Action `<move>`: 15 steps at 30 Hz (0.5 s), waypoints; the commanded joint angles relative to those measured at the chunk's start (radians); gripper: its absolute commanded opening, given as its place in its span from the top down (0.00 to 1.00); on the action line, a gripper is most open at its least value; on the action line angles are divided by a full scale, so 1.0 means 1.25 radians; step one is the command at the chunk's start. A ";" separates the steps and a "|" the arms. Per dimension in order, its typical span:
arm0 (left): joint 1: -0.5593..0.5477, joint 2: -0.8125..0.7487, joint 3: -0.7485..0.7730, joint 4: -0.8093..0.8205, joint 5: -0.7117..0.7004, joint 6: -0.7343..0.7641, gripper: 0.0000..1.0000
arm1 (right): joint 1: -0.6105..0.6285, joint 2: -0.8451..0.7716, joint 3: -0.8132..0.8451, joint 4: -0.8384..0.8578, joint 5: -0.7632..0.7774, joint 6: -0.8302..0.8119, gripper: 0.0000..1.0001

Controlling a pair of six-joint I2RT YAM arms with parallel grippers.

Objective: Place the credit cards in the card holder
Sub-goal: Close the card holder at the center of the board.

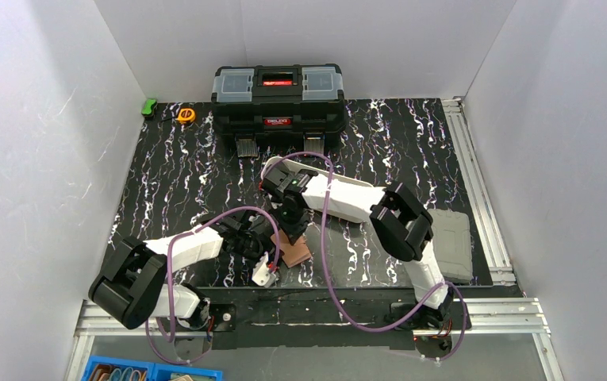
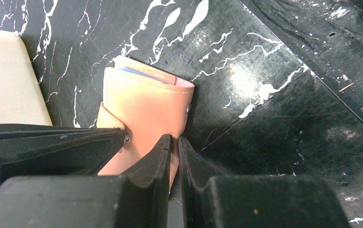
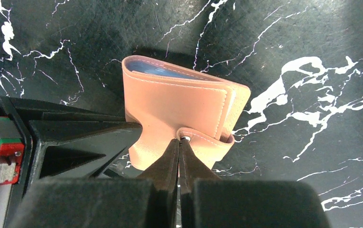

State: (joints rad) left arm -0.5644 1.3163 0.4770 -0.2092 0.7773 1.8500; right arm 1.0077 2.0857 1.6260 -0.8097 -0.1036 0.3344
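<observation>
The left gripper [image 2: 173, 148] jaws are nearly closed, pinching the card holder [image 2: 146, 104] by its near edge. The right gripper [image 3: 179, 145] jaws are pressed together, tips touching the snap tab [image 3: 210, 142]. A blue-grey credit card [image 3: 160, 70] is seen inside the holder's far fold.

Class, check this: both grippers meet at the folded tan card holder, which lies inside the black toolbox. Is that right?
No. The card holder lies on the black marbled table, not in the toolbox, as the top view shows. The left gripper and right gripper do meet at it.
</observation>
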 commanded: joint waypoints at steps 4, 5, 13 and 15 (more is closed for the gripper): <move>-0.010 -0.002 -0.024 -0.048 0.048 -0.015 0.99 | 0.036 0.091 0.037 -0.016 0.010 -0.001 0.99; -0.010 -0.003 -0.025 -0.049 0.048 -0.015 0.99 | 0.039 0.095 0.039 -0.020 0.012 -0.001 0.99; -0.011 -0.007 -0.026 -0.048 0.046 -0.015 1.00 | 0.060 0.124 0.059 -0.050 0.039 -0.002 0.97; -0.011 -0.008 -0.026 -0.050 0.044 -0.016 1.00 | 0.068 0.129 0.055 -0.046 0.044 0.003 0.95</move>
State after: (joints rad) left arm -0.5644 1.3144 0.4755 -0.2073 0.7769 1.8473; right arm 1.0397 2.1464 1.7260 -0.9089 -0.0368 0.3283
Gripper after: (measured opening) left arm 0.083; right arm 0.030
